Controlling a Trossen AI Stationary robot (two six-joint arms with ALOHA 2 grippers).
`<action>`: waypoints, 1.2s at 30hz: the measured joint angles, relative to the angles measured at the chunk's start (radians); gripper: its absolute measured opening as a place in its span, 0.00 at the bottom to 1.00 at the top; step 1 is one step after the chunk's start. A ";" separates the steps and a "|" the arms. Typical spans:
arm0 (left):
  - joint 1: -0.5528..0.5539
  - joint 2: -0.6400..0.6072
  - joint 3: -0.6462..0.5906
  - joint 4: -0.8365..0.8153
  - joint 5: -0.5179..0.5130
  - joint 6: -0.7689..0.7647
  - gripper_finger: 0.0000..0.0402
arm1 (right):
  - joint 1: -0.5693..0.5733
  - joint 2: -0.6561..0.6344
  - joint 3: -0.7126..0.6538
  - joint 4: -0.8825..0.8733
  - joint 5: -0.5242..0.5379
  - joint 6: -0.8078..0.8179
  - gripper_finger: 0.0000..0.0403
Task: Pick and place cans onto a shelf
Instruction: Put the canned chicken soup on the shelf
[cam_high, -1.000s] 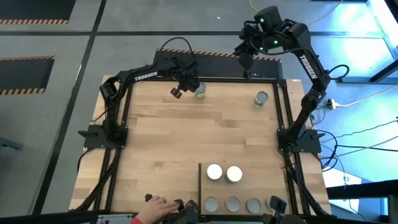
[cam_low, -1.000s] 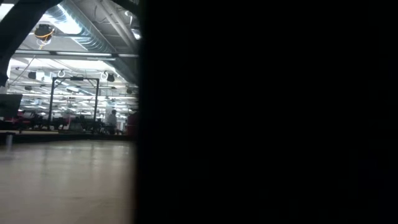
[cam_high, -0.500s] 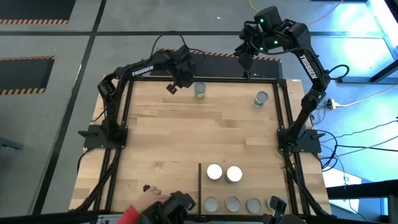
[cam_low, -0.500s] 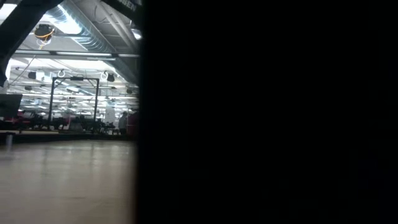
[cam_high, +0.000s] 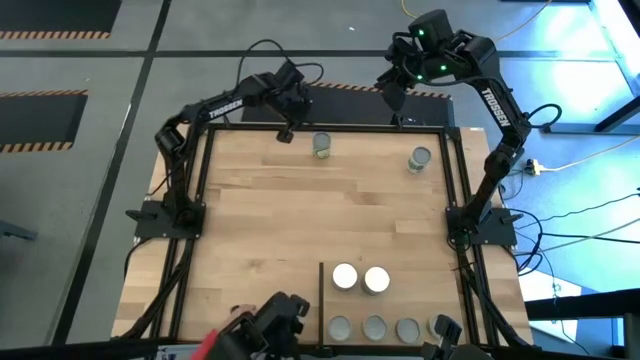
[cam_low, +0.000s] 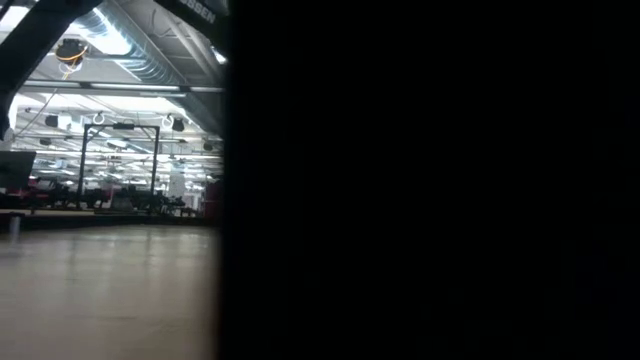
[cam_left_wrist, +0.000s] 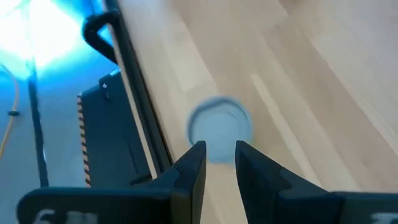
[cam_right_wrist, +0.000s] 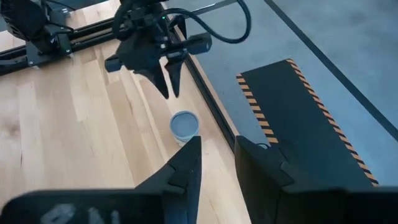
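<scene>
One silver-topped can (cam_high: 321, 145) stands on its base near the table's far edge; it also shows in the left wrist view (cam_left_wrist: 220, 126) and the right wrist view (cam_right_wrist: 185, 126). My left gripper (cam_high: 284, 131) (cam_left_wrist: 220, 152) hovers open and empty just left of it, touching nothing. A second can (cam_high: 420, 158) stands at the far right. On the shelf (cam_high: 425, 292), behind its black divider bar (cam_high: 320, 295), stand two white-topped cans (cam_high: 345, 276) (cam_high: 377, 279) and a row of grey-topped cans (cam_high: 374, 326). My right gripper (cam_high: 393, 100) (cam_right_wrist: 217, 155) waits open beyond the far edge.
A person's red sleeve (cam_high: 205, 345) and a dark device (cam_high: 272, 320) are at the table's near edge, left of the shelf. A black frame rail (cam_left_wrist: 134, 93) runs along the far edge. In the low view a dark thing (cam_low: 430, 180) blocks most of the picture.
My left gripper has drawn back from the far can toward the table's far edge, empty; the can has stayed in place. At the near edge the person's hand has pulled back and a dark device has come in.
</scene>
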 joint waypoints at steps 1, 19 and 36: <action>-0.003 0.007 0.001 0.024 0.001 -0.028 0.20 | 0.000 0.000 0.000 0.000 0.000 0.000 0.25; 0.011 0.136 0.001 0.103 0.017 -0.255 0.20 | 0.000 0.000 0.000 0.000 -0.001 0.006 0.25; 0.013 0.191 0.000 0.157 -0.066 -0.331 0.20 | 0.000 0.000 0.000 0.000 -0.001 0.007 0.25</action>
